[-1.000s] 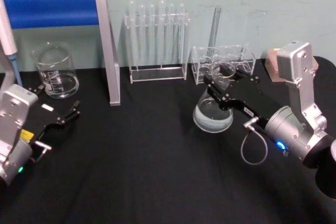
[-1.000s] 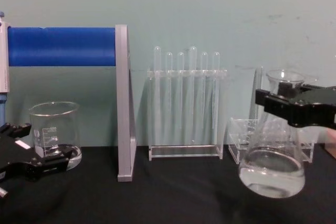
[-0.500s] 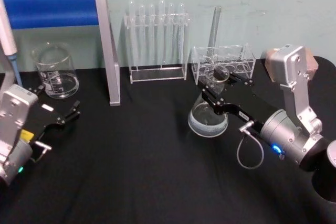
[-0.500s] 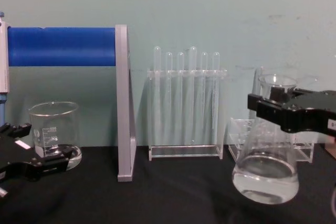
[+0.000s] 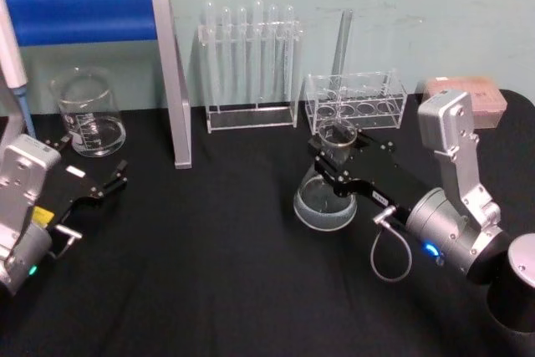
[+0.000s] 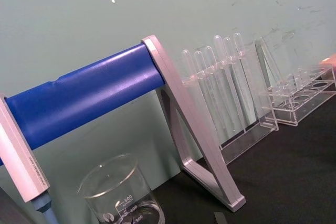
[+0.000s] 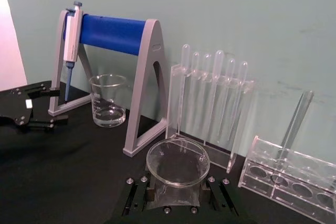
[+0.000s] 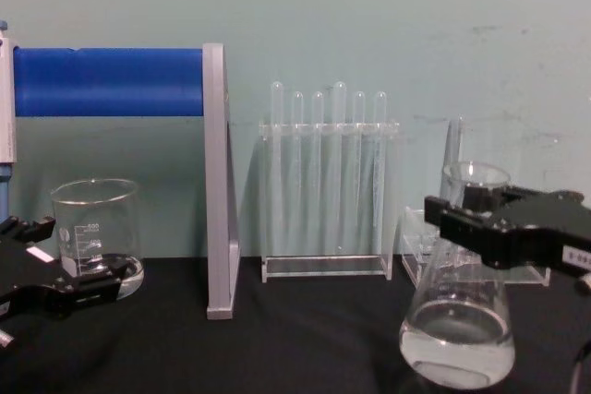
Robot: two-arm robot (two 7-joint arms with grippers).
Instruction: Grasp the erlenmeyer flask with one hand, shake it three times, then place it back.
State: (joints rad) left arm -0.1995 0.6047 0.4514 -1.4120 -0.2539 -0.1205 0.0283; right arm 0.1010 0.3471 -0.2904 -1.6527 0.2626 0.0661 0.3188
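Upright flask (image 8: 457,343), neck in right tool (image 8: 473,220)

Your right gripper (image 8: 468,225) brings the erlenmeyer flask (image 8: 457,334) down toward the black table (image 8: 277,348) and leftward from a second ago. The flask still hangs upright.

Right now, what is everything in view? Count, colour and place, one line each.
erlenmeyer flask: one, clear with clear liquid, right of centre, neck in the right gripper
beaker: one, clear, rear left
tall tube rack: one, clear, six test tubes, rear centre
low rack: one, clear, rear right, one leaning tube
pipette stand: one, blue bar on grey frame, rear left
pipette: one, white and blue, hanging on the stand's left end
table: one, black
left gripper: black, open, near the beaker
right gripper: black, shut on the flask's neck
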